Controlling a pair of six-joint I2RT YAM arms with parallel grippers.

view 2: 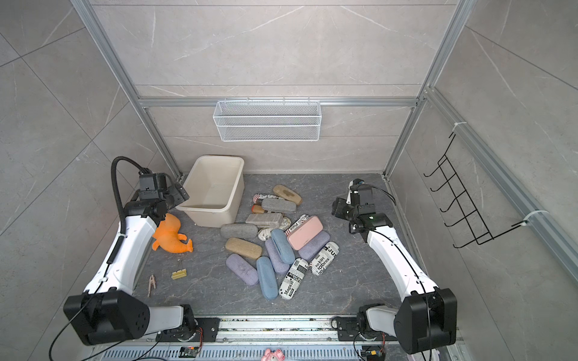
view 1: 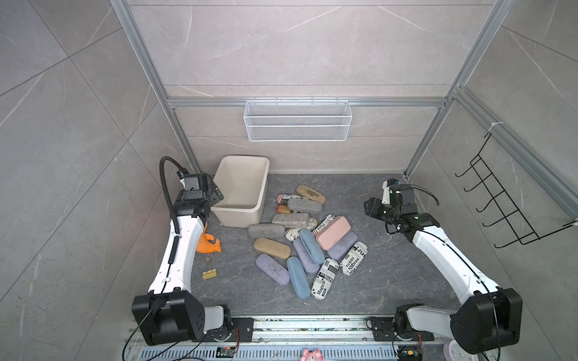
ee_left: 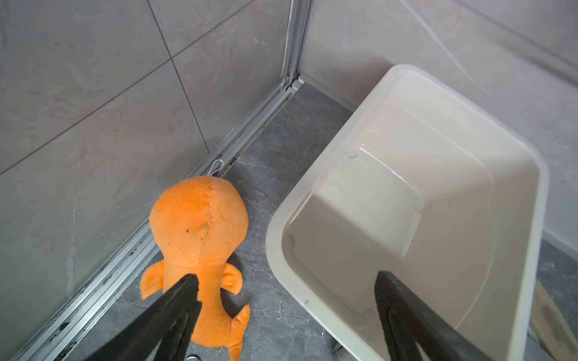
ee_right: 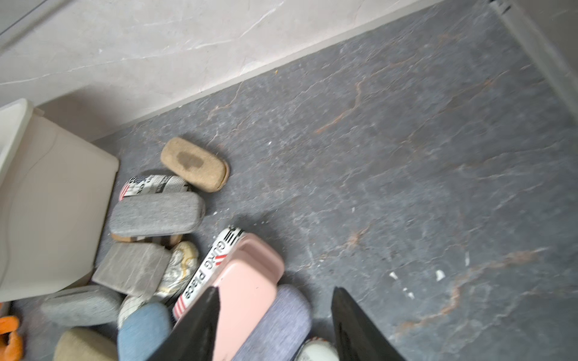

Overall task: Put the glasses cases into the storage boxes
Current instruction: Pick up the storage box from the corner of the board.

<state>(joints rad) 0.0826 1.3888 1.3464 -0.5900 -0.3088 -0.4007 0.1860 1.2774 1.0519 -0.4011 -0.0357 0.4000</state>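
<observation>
Many cases (view 1: pixel 305 239) heaped mid-floor: grey, tan, lilac, blue, pink, newsprint | tub (view 1: pixel 225 215) empty, beside heap | left gripper (ee_left: pixel 286 279) spread wide, empty | right gripper (ee_right: pixel 275 292) parted, empty

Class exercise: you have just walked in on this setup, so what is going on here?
Two robot arms are tidying a pile of glasses cases into a cream storage box, which has nothing in it yet. The left tool hangs open over the box's near rim, holding nothing. The right tool, jaws apart and empty, hangs above bare floor to the right of the pink case. An orange plush toy lies beside the box.
</observation>
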